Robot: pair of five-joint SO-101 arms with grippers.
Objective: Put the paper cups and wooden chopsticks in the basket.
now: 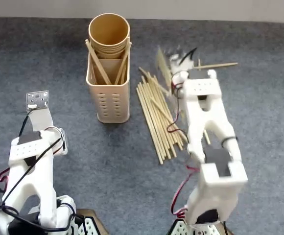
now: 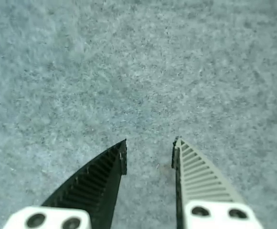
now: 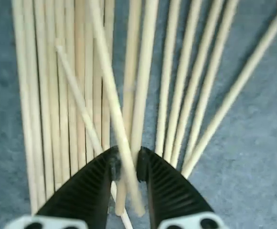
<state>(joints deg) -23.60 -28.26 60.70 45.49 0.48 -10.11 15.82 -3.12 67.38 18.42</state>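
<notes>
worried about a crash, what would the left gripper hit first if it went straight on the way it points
The left gripper, open, points down at the grey carpet; nothing lies between, so it would likely meet the carpet first. How far off is unclear.

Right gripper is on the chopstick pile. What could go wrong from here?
1. The right gripper pinches a few chopsticks near their ends, among crossing sticks of the pile. Lifted, they may swing, slip or drag neighbours along.
2. The basket already holds the paper cups and leaning chopsticks, leaving narrow gaps. A tilted stick could catch on the rim and fall outside.
</notes>
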